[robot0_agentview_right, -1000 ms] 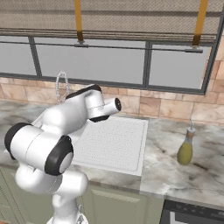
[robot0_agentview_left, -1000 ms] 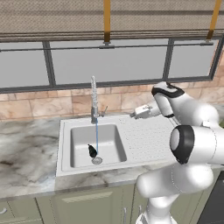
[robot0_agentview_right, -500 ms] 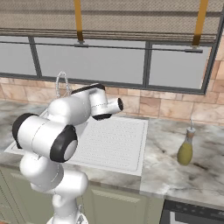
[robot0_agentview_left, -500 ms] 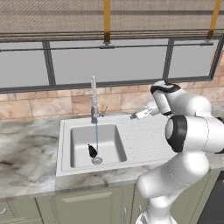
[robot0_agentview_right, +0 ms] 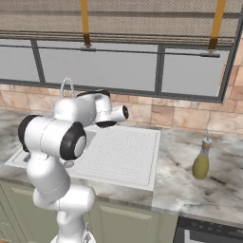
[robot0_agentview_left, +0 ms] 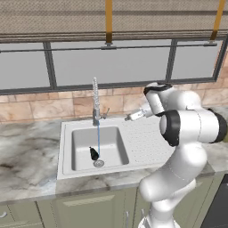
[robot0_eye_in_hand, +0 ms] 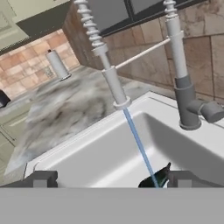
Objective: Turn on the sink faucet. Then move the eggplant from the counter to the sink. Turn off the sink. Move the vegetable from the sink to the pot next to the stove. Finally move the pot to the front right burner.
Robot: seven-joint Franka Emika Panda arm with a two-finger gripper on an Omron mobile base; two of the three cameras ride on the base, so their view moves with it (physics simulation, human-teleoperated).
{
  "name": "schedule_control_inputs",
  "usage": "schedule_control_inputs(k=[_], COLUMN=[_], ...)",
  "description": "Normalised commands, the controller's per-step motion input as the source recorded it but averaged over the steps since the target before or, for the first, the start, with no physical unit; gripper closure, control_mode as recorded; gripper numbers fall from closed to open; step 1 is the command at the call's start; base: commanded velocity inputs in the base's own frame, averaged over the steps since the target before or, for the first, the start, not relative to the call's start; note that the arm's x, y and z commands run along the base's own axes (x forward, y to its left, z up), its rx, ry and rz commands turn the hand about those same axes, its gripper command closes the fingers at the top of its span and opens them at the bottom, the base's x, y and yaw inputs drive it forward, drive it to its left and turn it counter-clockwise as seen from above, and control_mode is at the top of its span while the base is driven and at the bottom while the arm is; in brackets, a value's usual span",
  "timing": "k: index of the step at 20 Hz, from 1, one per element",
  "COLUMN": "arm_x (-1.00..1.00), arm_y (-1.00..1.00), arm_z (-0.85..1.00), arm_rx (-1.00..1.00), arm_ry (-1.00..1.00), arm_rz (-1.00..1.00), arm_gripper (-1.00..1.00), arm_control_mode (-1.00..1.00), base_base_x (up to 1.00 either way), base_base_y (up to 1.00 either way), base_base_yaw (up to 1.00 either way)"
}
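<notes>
No brand, label or writing that I can read in any view.

My gripper (robot0_agentview_left: 130, 117) hangs over the dotted drainboard, just right of the sink faucet (robot0_agentview_left: 95, 102) and pointing toward it. In the hand view the two finger tips (robot0_eye_in_hand: 43, 179) stand far apart at the bottom edge, so the jaws are spread with nothing between them. In the right base view my own arm covers the gripper.

The faucet's side lever (robot0_eye_in_hand: 210, 110) lies ahead of the gripper, apart from it, on the dark base. A thin blue stream (robot0_eye_in_hand: 140, 150) runs from the spout into the basin of the sink (robot0_agentview_left: 67, 151).

The eggplant (robot0_agentview_left: 94, 153) lies on the basin floor beside the round drain (robot0_agentview_left: 98, 163), below and left of the gripper, well apart from it. In the hand view the grey band cuts off all but its top.

On the marble surface (robot0_agentview_right: 190, 190) to the right stands an olive-yellow bottle (robot0_agentview_right: 201, 162).

The far end of the surface in the hand view holds a pale cylinder (robot0_eye_in_hand: 57, 64), too blurred to identify.
</notes>
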Motion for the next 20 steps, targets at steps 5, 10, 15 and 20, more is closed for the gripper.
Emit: schedule_control_inputs(k=[5, 10, 15, 20], arm_x=[0.52, 0.6, 0.52, 0.4], arm_y=[0.11, 0.01, 0.01, 0.0], arm_z=[-0.14, -0.12, -0.18, -0.17], arm_rx=[0.0, 0.0, 0.0, 0.0], arm_ry=[-0.03, -0.02, -0.03, -0.06], arm_rz=[0.0, 0.01, 0.04, 0.01], arm_gripper=[-1.0, -1.0, -1.0, -1.0], arm_control_mode=[-1.0, -1.0, -1.0, -1.0], base_base_x=[0.0, 0.0, 0.0, 0.0], base_base_y=[0.0, 0.0, 0.0, 0.0], base_base_yaw=[0.0, 0.0, 0.0, 0.0])
